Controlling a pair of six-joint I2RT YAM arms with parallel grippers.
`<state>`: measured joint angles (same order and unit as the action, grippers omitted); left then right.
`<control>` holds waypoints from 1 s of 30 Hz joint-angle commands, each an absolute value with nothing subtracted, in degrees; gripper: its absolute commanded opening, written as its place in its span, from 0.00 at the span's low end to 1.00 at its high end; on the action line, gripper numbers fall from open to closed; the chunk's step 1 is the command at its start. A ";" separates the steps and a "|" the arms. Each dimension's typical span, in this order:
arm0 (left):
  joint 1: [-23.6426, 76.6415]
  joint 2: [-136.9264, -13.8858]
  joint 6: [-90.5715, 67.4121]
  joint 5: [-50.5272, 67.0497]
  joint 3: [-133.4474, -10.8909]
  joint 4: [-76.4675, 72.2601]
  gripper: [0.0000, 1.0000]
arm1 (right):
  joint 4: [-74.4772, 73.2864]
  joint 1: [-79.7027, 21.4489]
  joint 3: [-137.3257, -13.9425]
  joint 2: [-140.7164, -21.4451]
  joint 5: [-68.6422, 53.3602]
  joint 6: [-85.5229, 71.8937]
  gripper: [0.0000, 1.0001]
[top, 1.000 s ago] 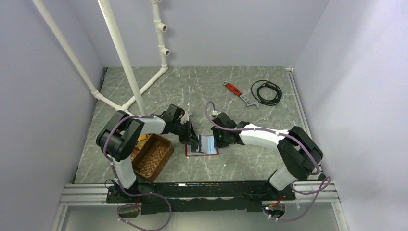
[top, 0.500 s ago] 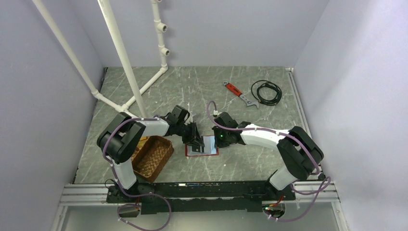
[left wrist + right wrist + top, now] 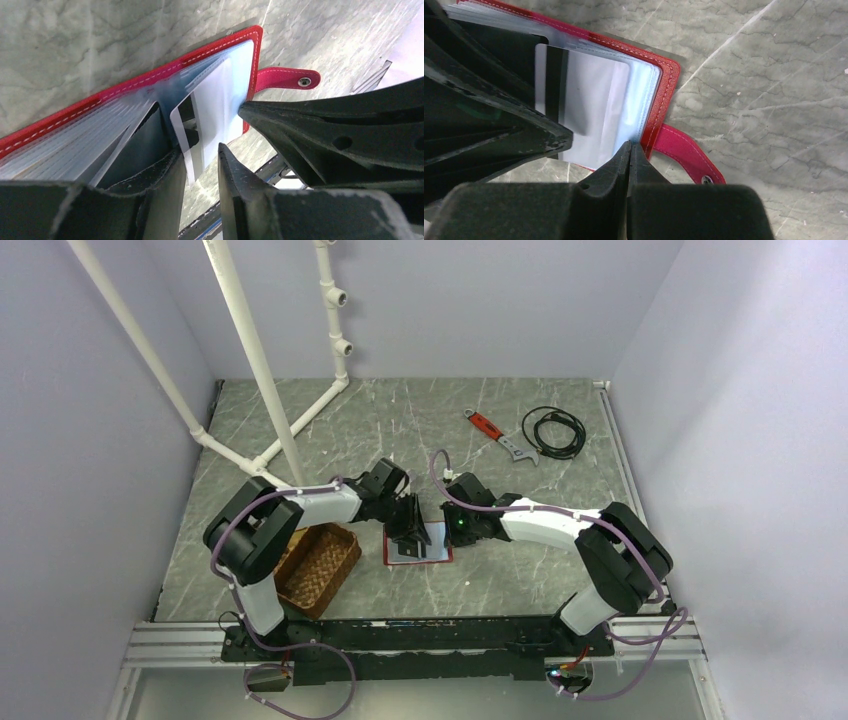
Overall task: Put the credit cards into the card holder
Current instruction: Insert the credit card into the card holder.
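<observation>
We see the red card holder (image 3: pixel 420 556) lying open near the middle of the grey marble tabletop (image 3: pixel 520 575), just right of the wicker basket (image 3: pixel 318 565). The left fingers (image 3: pixel 155 200) are released, parted around a white credit card (image 3: pixel 215 110) with a dark stripe, its far end in among the clear sleeves. The right fingers (image 3: pixel 609 185) are clenched tight, tips at the sleeves' edge beside the snap strap (image 3: pixel 684 155).
</observation>
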<state>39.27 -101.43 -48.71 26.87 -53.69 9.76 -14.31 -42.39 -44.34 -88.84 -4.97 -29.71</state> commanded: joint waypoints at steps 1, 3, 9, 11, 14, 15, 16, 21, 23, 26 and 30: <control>41.01 -104.02 -49.01 27.21 -55.57 8.05 0.34 | -11.35 -41.90 -42.19 -89.61 -8.27 -30.60 0.00; 41.04 -104.40 -50.01 29.07 -55.14 5.53 0.35 | -10.07 -40.63 -41.20 -89.28 -10.65 -31.43 0.00; 40.96 -103.05 -47.33 27.20 -55.74 10.14 0.42 | -9.35 -38.68 -40.23 -87.97 -12.49 -31.53 0.00; 40.95 -103.28 -46.77 27.04 -56.21 10.93 0.44 | -8.78 -38.28 -40.04 -88.01 -13.39 -31.70 0.00; 41.13 -104.61 -46.97 27.51 -56.91 10.47 0.47 | -7.89 -37.94 -39.55 -88.38 -14.32 -32.09 0.00; 41.46 -105.22 -47.51 28.26 -57.33 9.77 0.48 | -7.64 -37.89 -39.29 -88.35 -14.65 -32.27 0.00; 41.84 -105.72 -48.14 28.84 -57.66 8.92 0.48 | -7.29 -37.74 -39.09 -88.33 -15.13 -32.46 0.00; 41.65 -103.44 -46.87 26.54 -58.41 12.77 0.54 | -7.80 -36.50 -39.26 -87.94 -16.03 -32.17 0.00; 40.98 -101.70 -45.08 25.73 -58.66 16.00 0.57 | -8.31 -35.88 -39.43 -87.26 -16.36 -31.52 0.00; 39.82 -99.55 -42.74 27.63 -59.05 19.66 0.70 | -9.61 -34.90 -39.98 -86.06 -16.82 -30.18 0.00; 39.05 -96.45 -40.59 28.77 -59.88 22.98 0.76 | -10.77 -34.19 -40.71 -83.92 -18.72 -28.35 0.00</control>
